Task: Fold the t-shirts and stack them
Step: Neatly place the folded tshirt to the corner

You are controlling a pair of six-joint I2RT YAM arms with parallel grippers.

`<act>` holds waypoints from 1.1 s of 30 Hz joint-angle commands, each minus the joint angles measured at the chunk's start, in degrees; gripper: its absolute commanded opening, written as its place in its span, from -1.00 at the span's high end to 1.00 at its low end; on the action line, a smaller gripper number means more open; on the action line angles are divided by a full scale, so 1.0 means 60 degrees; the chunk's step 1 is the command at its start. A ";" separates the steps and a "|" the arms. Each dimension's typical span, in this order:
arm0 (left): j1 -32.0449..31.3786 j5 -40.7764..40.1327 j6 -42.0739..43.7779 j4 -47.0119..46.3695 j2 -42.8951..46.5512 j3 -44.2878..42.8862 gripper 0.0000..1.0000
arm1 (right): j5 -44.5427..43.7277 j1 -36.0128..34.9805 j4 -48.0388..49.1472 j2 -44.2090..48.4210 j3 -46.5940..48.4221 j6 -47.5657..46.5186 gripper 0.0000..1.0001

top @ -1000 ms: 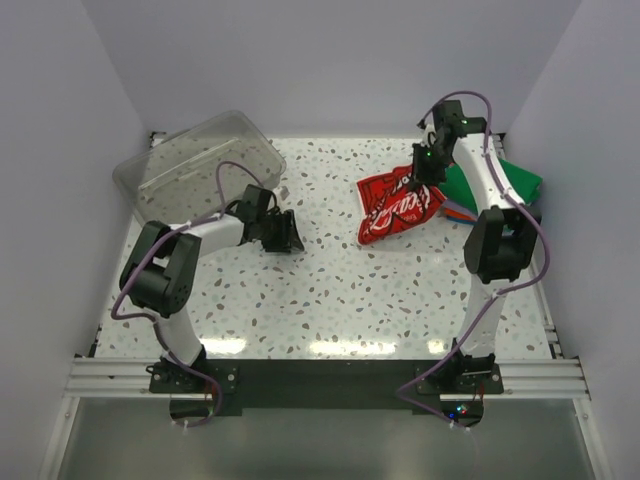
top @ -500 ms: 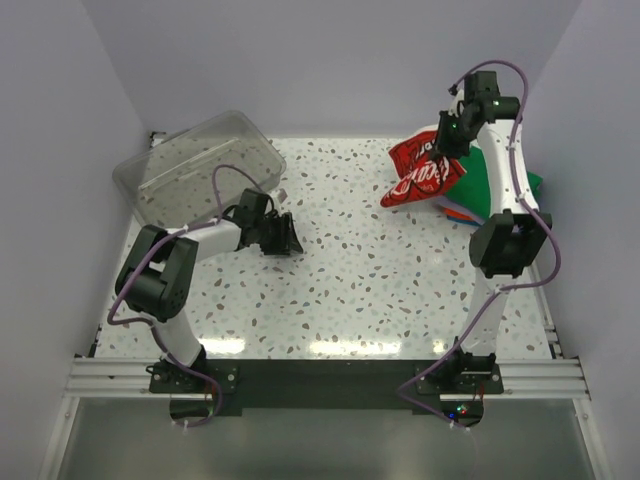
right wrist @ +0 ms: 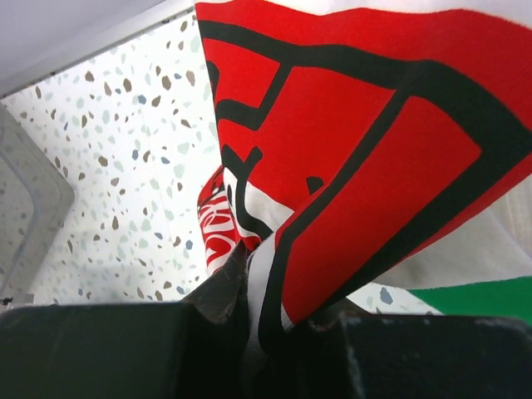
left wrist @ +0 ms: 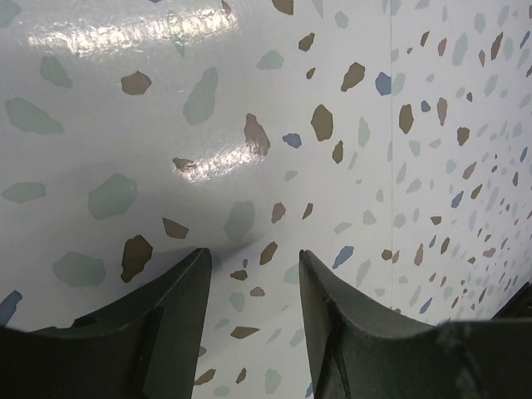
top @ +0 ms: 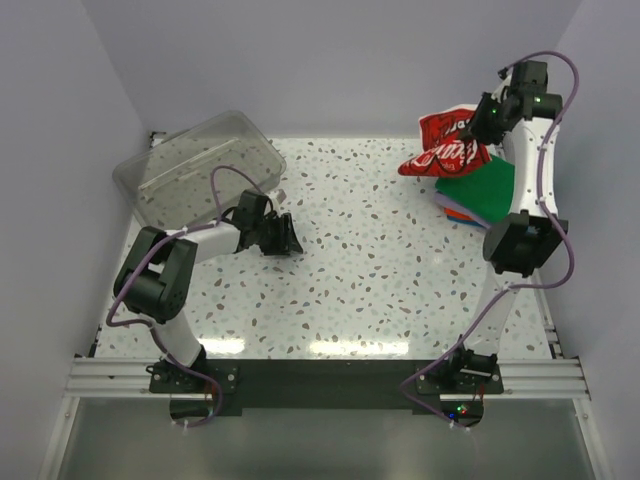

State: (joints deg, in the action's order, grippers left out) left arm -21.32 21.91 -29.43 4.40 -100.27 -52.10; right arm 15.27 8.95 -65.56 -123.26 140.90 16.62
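In right hand (top: 483, 117), red-printed t-shirt (top: 446, 154)

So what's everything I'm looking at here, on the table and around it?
red-and-white printed cloth t-shirt: one, red with white and black print, hanging in the air at the far right
folded green t-shirt: one, green, top of the stack by the table's right edge
folded t-shirts underneath: count unclear, orange and bluish edges showing
clear plastic tub: one, see-through, far left corner
speckled table: one, white with coloured flecks
left arm: one, white and black, bent low; left gripper open, close over bare table
right arm: one, white and black, reaching up; right gripper shut on the printed t-shirt
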 commanded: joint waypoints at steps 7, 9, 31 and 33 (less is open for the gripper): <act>0.0038 -0.0034 -0.0090 0.0569 0.0407 0.0143 -0.04 | 0.0692 0.0997 0.0936 0.1369 -0.0690 -0.0075 1.00; 0.0038 -0.0034 -0.0105 0.0628 0.0451 0.0128 -0.04 | 0.0736 0.1144 0.0922 0.1369 -0.0720 -0.0177 1.00; 0.0038 -0.0034 -0.0163 0.0892 0.0686 0.0070 -0.04 | -0.0241 0.2229 0.0732 0.1706 -0.2798 -0.1217 1.00; 0.0038 -0.0034 -0.0120 0.1008 0.0730 -0.0033 -0.04 | -0.0493 0.2389 0.0775 0.1648 -0.2960 -0.1247 1.00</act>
State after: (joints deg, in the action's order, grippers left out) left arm -21.32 21.85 -29.98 8.99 -98.43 -51.59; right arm 16.56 21.56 -61.65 -116.18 124.05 11.46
